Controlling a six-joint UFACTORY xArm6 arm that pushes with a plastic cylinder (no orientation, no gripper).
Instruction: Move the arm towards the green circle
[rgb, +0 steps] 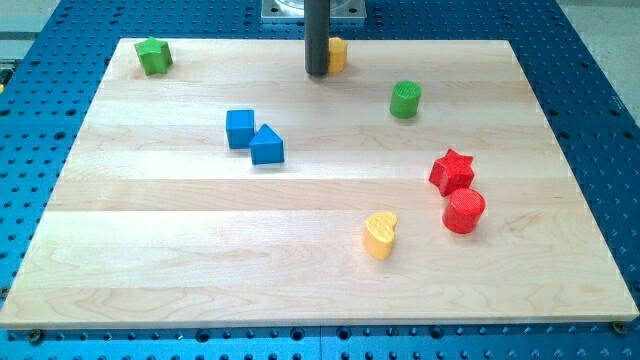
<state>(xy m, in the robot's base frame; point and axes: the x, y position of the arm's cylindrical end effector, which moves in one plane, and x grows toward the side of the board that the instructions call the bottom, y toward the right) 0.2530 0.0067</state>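
Note:
The green circle (405, 100), a short green cylinder, stands on the wooden board (180, 250) at the upper right of centre. My tip (317, 73) is at the view's top centre, touching the board just left of a yellow block (338, 53) that the rod partly hides. The tip lies to the left of the green circle and slightly above it, well apart from it.
A green star-like block (154, 56) sits at the top left corner. A blue cube (240, 129) and a blue triangle (267, 146) touch left of centre. A red star (452, 171), a red cylinder (464, 211) and a yellow heart (380, 234) lie at lower right.

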